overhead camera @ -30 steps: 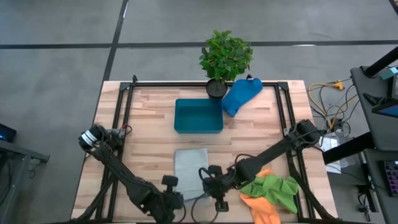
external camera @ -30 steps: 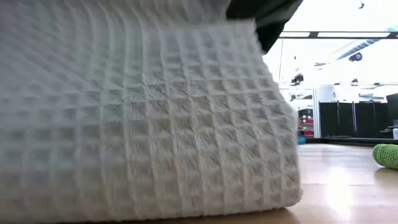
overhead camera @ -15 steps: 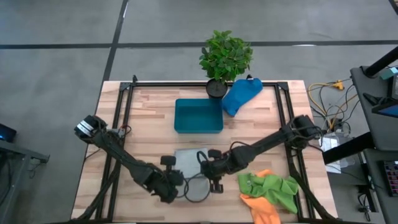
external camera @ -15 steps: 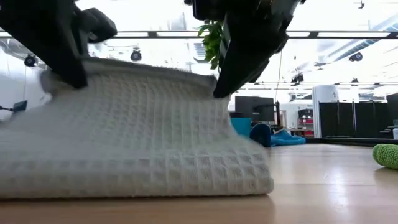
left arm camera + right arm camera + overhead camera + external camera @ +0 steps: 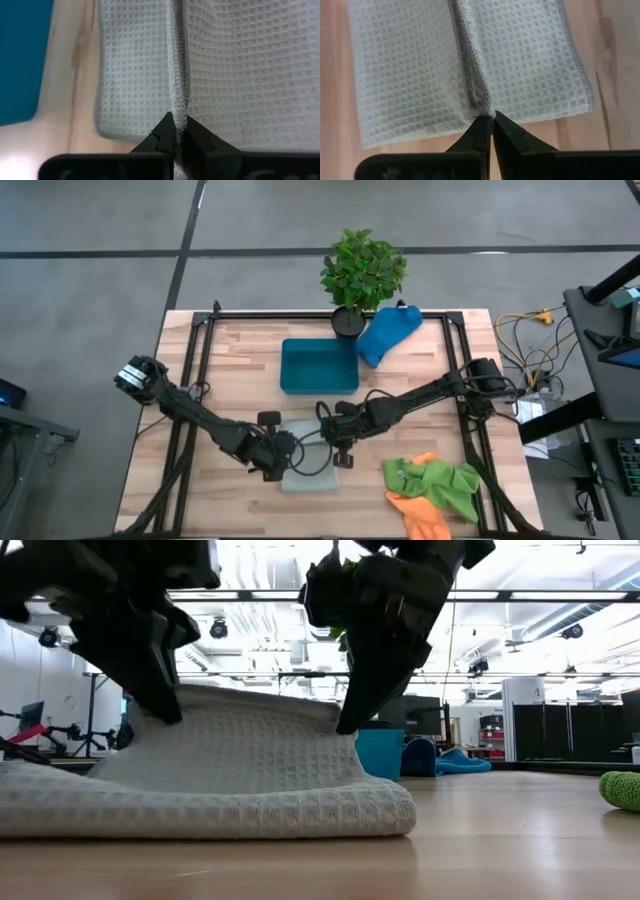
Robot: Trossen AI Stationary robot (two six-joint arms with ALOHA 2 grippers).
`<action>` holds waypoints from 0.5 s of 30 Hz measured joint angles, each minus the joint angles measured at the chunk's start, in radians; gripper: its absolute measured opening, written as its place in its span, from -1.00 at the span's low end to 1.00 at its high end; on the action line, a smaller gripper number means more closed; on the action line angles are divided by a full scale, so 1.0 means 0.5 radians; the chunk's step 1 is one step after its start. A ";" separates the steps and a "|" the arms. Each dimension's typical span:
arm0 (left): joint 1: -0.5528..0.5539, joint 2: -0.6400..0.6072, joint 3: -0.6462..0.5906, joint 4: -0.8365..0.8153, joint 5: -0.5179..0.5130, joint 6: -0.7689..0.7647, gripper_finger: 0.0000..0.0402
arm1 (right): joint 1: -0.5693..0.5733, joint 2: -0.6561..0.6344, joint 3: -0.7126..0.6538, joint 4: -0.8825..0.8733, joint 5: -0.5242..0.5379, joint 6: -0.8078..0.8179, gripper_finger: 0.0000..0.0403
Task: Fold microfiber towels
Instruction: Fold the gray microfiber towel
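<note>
The grey-white towel lies on the table's near middle, doubled over, with its rounded fold resting on the wood. My left gripper and my right gripper are both shut on its raised upper layer, left and right of each other. The bright blue towel lies at the far right beside the plant pot. The lime green towel lies bunched on the orange towel at the near right. My left gripper pinches a raised ridge of the grey-white towel's upper layer between its two fingers, from above. That part is lifted; the lower layer lies flat on the table. My right gripper pinches the same layer's ridge between its fingertips, from above, slanting. The cloth rises to the fingers and sags between the two grippers.
A rigid blue tray stands just beyond the towel. A potted plant stands at the far edge. A black frame rail runs around the table. Cables hang off the right side.
Both grippers have gone from the near edge toward the far edge and down, carrying the towel's near edge with them. The towel has folded over: its upper layer now lies lower over the lower layer, and the fold rests at the near side.
</note>
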 joint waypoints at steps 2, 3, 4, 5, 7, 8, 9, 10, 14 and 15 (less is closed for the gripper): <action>0.026 0.000 -0.024 0.049 -0.003 0.033 -1.00 | -0.024 0.000 -0.017 -0.009 0.000 -0.001 -0.96; 0.037 0.000 -0.035 0.050 -0.010 0.039 -1.00 | -0.034 0.000 -0.023 -0.003 0.000 0.000 -0.96; 0.046 0.000 -0.040 0.049 -0.025 0.042 -1.00 | -0.042 0.001 -0.030 0.001 0.000 -0.001 -0.96; 0.055 0.000 -0.044 0.054 -0.038 0.043 -1.00 | -0.051 0.001 -0.035 -0.004 0.000 0.000 -0.96; 0.069 0.000 -0.049 0.053 -0.063 0.043 -1.00 | -0.059 0.001 -0.040 -0.005 0.006 0.001 -0.96; 0.073 0.000 -0.051 0.052 -0.086 0.044 -1.00 | -0.060 0.001 -0.043 -0.005 0.029 0.009 -0.96; 0.080 0.000 -0.051 0.053 -0.102 0.044 -1.00 | -0.060 0.001 -0.044 -0.006 0.052 0.009 -0.96; 0.086 0.000 -0.051 0.052 -0.120 0.045 -1.00 | -0.061 0.001 -0.044 -0.011 0.072 0.010 -0.96; 0.124 0.000 -0.069 0.053 -0.139 0.050 -1.00 | -0.072 0.002 -0.045 -0.015 0.106 0.010 -0.96; 0.132 0.000 -0.077 0.057 -0.140 0.049 -1.00 | -0.074 0.002 -0.045 -0.015 0.106 0.010 -0.96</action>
